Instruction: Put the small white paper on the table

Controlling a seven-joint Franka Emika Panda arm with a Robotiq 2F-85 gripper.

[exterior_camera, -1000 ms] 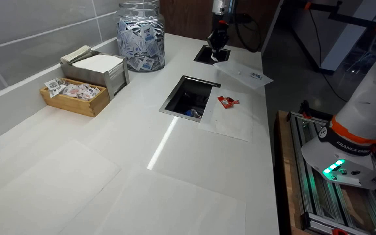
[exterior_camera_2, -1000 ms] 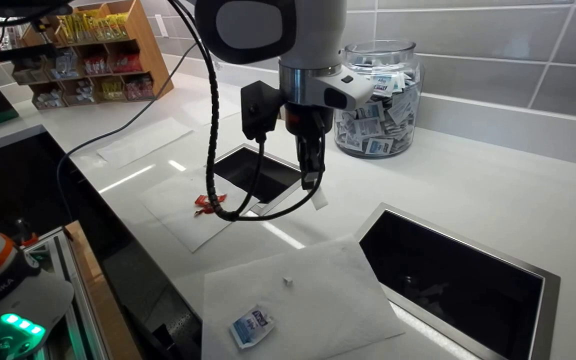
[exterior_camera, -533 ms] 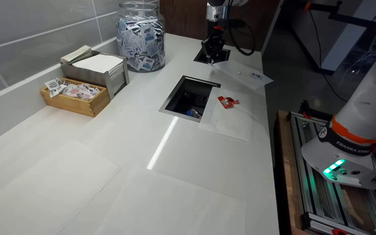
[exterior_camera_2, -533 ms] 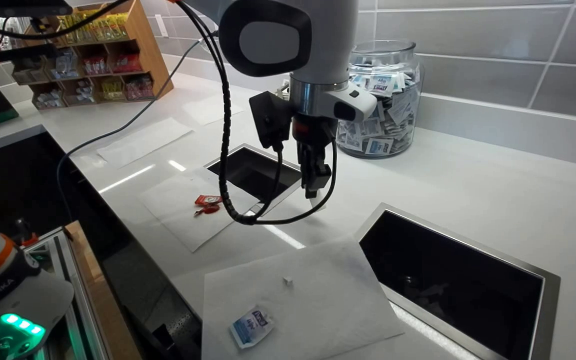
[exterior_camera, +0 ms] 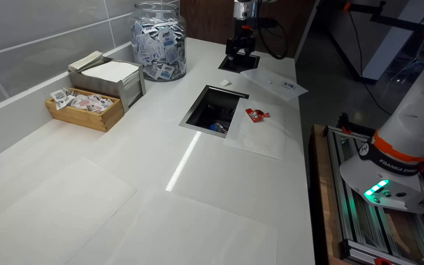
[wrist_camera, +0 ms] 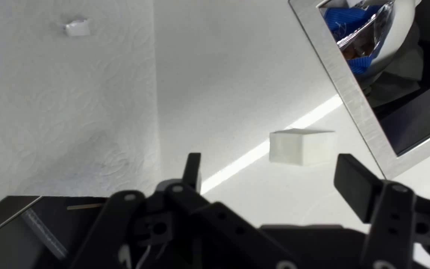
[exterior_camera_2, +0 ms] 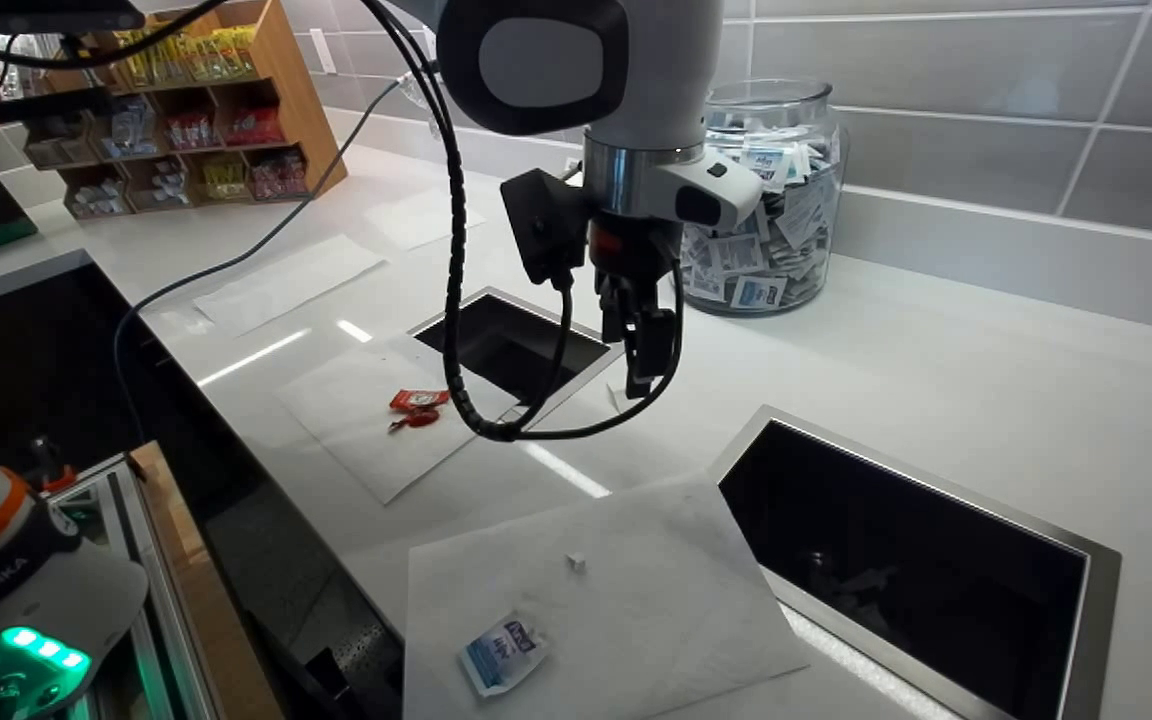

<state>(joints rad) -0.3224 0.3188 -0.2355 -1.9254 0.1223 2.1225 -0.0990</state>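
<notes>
Fingers [wrist_camera: 357, 188] wide, holding nothing; white paper [wrist_camera: 293, 149] on the table [wrist_camera: 230, 67] — best retreat: straight up, without brushing its edges.

We've got gripper [exterior_camera: 239, 56] pointing to 6 o'clock in both exterior views, fingers [wrist_camera: 357, 188] well apart at 7 and 4 o'clock in the wrist view, base [exterior_camera_2: 36, 598] at 8 o'clock from gripper in an exterior view.
</notes>
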